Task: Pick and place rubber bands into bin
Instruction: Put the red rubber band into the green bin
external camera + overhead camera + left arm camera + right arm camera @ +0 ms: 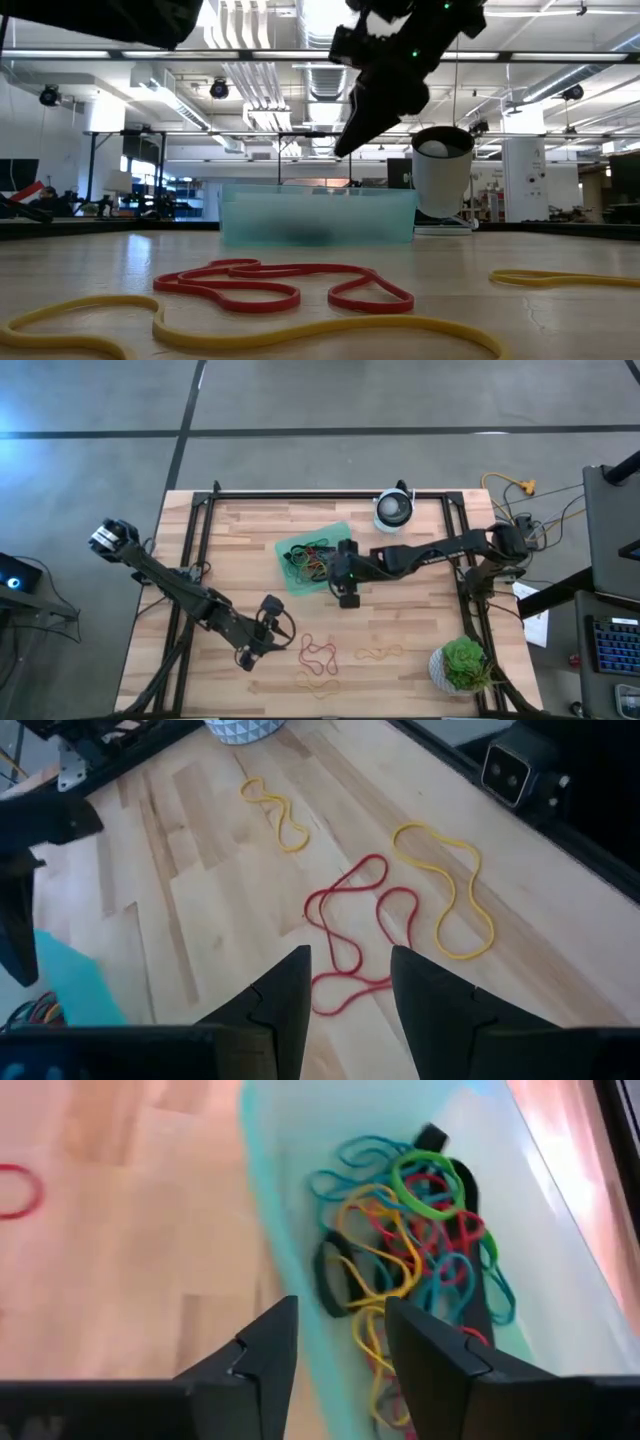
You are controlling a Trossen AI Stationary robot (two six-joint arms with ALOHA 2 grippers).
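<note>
High view shows the right gripper (347, 600) open and empty beside the bin (343, 532), so the next move likely calls for fetching a yellow rubber band from the tabletop (250, 530).

Three rubber bands lie loose on the worktop (250, 530) — one red band (318, 653), two yellow bands (379, 653). One bin (290, 581) — a tangled heap inside, too many to count. One plant (463, 664).

translucent green bin (342, 536), red band (350, 935), yellow bands (452, 890), possibly blue loops inside (455, 1270)
</note>
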